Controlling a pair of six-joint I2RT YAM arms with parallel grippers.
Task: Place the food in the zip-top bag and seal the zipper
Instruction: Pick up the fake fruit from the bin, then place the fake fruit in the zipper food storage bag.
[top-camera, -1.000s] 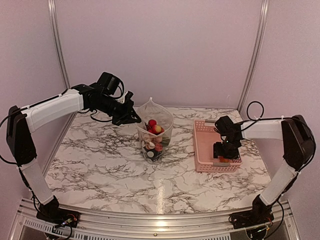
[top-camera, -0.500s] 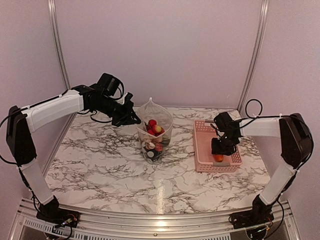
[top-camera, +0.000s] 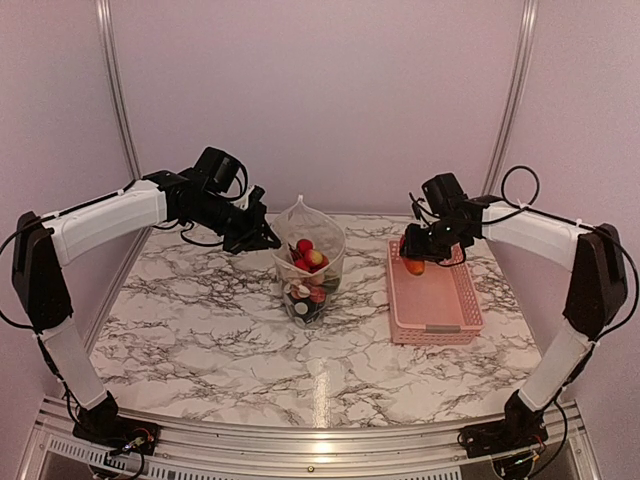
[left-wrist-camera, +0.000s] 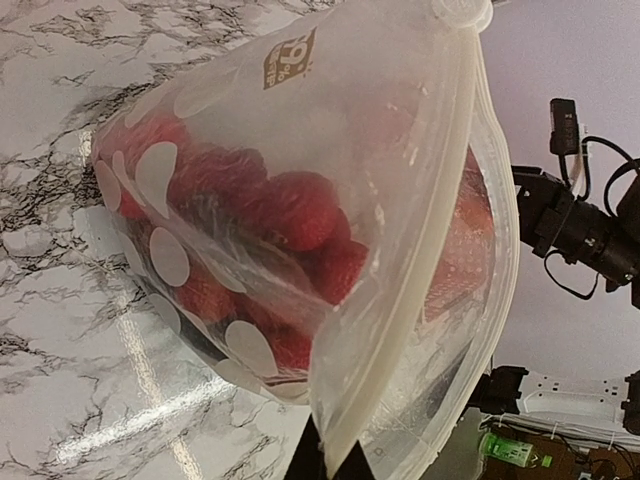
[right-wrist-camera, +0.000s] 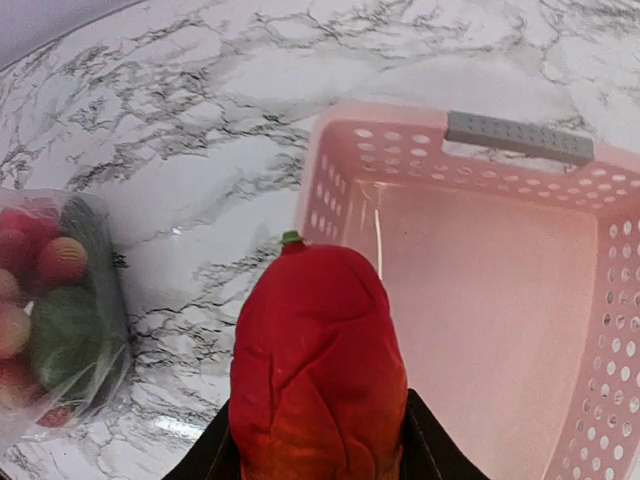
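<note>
Right wrist view: my right gripper (right-wrist-camera: 318, 452) is clamped on a red-orange toy vegetable (right-wrist-camera: 318, 350), with the pink slotted plastic basket (right-wrist-camera: 480, 300) beneath it. My left gripper (top-camera: 267, 238) pinches the rim of the dotted clear plastic bag (top-camera: 322, 243).

- Table (top-camera: 200, 330): white marble-look top w/ grey-black veins, glossy finish.
- Back wall (top-camera: 320, 100): plain pale lilac-pink panel, matte.
- Left side wall (top-camera: 50, 120) & right side wall (top-camera: 590, 120): same colour as back, angled in toward it.
- Two silver metal posts at the rear corners, left post (top-camera: 115, 90) & right post (top-camera: 512, 100), both leaning slightly outward in top view.
- Aluminium rail (top-camera: 300, 445) runs along table's near edge.
- Light: soft, even; glare streak (top-camera: 320, 395) on tabletop near front centre.
</note>
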